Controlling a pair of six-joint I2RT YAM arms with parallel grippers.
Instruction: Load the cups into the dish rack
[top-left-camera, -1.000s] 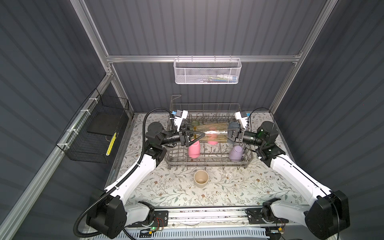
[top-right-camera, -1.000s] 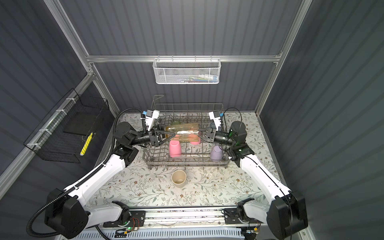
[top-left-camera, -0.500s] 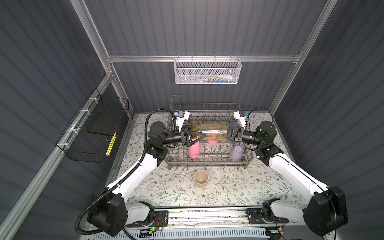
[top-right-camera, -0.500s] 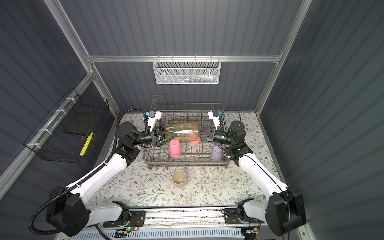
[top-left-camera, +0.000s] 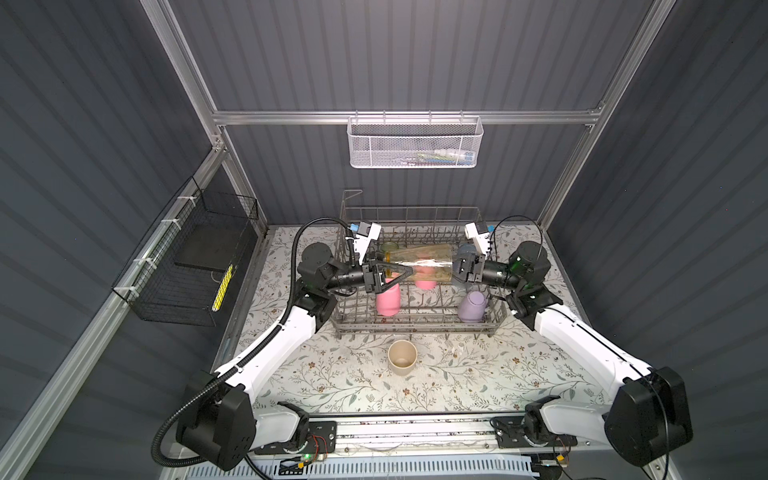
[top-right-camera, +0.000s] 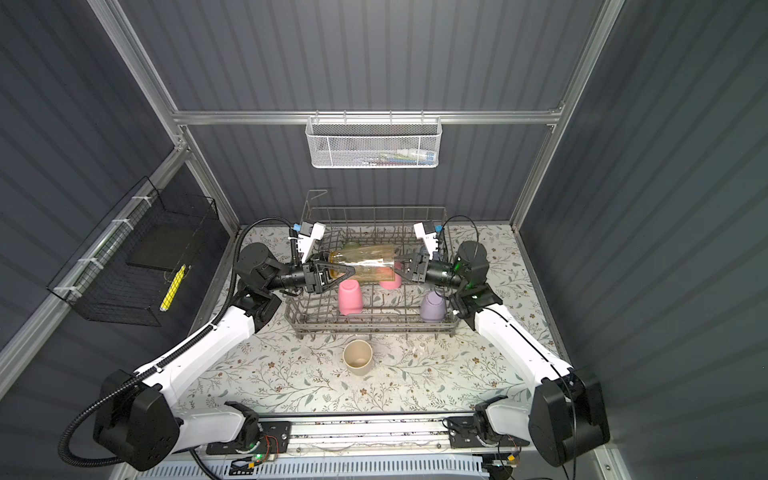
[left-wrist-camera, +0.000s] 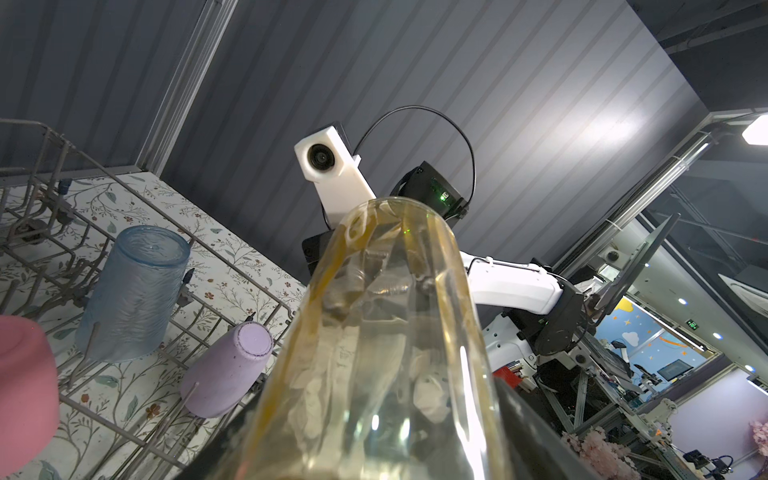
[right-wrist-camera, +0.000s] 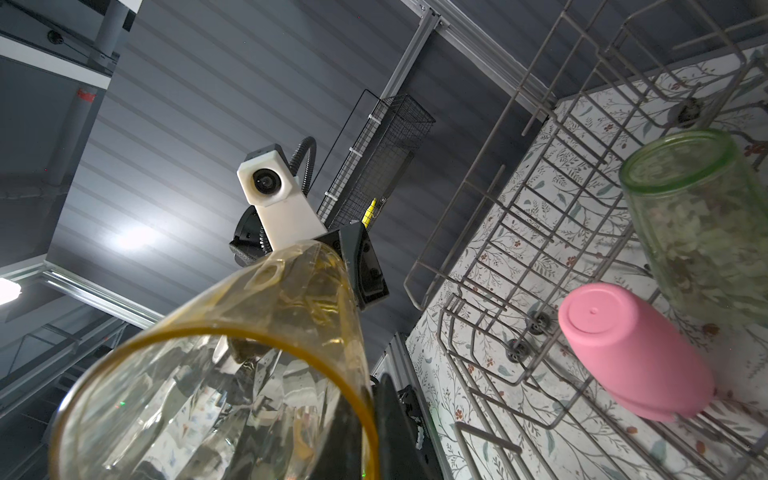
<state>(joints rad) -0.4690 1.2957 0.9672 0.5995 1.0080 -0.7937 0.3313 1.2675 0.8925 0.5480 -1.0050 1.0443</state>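
1. Now the left gripper (top-left-camera: 397, 272) has come in over the closed end of the amber cup (top-left-camera: 419, 264). Its fingers straddle the cup, spread wide, and we cannot tell whether they press it yet.
2. Our right gripper (top-left-camera: 456, 269) pinches the cup's rim, holding it level above the dish rack (top-left-camera: 415, 328).
3. We judge this a handover: once the left grip is firm, the right can let go.
4. Only the beige cup (top-left-camera: 402, 358) stands outside, on the table (top-left-camera: 324, 374) before the rack.

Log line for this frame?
amber cup: horizontal over dish rack | right gripper: shut on rim | left gripper: around base, grip unclear
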